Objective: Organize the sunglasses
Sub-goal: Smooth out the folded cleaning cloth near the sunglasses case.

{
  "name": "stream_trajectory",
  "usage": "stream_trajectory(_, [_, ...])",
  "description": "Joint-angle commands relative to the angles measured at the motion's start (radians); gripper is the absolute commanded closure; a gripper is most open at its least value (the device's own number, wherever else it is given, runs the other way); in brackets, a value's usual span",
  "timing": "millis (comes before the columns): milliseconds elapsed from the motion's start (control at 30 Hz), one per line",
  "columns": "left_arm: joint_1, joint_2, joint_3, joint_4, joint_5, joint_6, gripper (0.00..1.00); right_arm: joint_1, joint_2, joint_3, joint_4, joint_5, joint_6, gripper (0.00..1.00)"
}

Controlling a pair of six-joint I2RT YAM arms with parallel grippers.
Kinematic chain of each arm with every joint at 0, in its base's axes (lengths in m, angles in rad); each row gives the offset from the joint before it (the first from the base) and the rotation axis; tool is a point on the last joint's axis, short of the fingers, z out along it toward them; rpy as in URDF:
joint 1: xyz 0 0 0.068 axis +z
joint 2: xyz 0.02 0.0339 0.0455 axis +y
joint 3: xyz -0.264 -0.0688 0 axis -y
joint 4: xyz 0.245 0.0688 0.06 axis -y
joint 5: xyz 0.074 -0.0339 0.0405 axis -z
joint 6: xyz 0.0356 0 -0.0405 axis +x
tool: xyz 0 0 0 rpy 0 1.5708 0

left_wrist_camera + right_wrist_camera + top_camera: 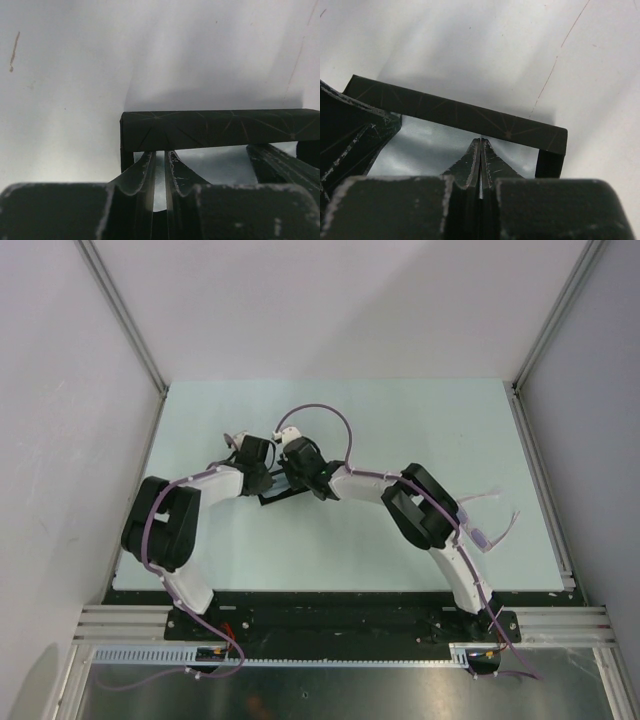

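The right gripper is clenching fully, empty, tips at the open black case's far wall. The left gripper is standing slightly parted there too, grasping nothing visible. The sunglasses are lying outside, on the table's right side.

A pale, mint-tinted surface carries two things. A black oblong case lies near its centre, partly covered from above. The sunglasses, with a thin pink frame and purple lenses, rest well apart from it near the right edge, their temples unfolded.
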State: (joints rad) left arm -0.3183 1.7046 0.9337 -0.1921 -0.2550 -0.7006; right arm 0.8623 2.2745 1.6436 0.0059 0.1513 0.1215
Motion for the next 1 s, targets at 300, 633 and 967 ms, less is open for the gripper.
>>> stream_trajectory(300, [0.004,0.013,-0.012,0.005,-0.012,-0.027,0.85,0.015,0.013,-0.088,0.15,0.274,-0.02,1.0])
stream_trajectory(633, [0.008,0.009,-0.01,0.0,-0.009,-0.027,0.85,0.001,-0.026,-0.126,0.163,0.281,0.004,1.0])
stream_trajectory(967, [0.01,-0.003,-0.01,-0.001,-0.018,-0.027,0.85,-0.013,-0.087,-0.134,0.146,0.163,0.03,1.0])
